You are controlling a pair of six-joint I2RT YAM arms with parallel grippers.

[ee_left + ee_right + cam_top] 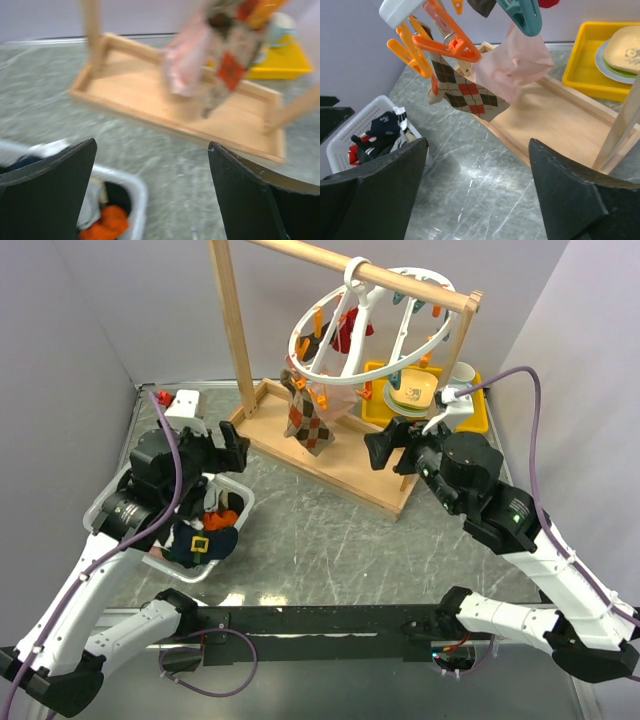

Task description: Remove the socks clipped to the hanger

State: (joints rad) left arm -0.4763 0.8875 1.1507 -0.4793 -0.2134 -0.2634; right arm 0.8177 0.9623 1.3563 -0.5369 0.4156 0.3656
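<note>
The white ring hanger [372, 328] hangs by its hook from the wooden rack's top bar. An argyle sock [308, 420] [465, 92] and a pale pink sock [340, 398] [512, 65] hang clipped under it, and a red sock [352, 332] hangs higher inside the ring. Orange clips [445, 40] and a teal clip [522, 12] dangle near them. My left gripper [226, 454] [152, 145] is open and holds nothing, over the basket's far edge. My right gripper [386, 448] [477, 142] is open too, right of the hanging socks and below them, touching none.
A white basket [236, 486] [350, 137] at the left holds several loose socks [205, 535]. The wooden rack's base tray [335, 468] lies between the arms. A yellow tray [478, 410] with plates and a cup stands at the back right.
</note>
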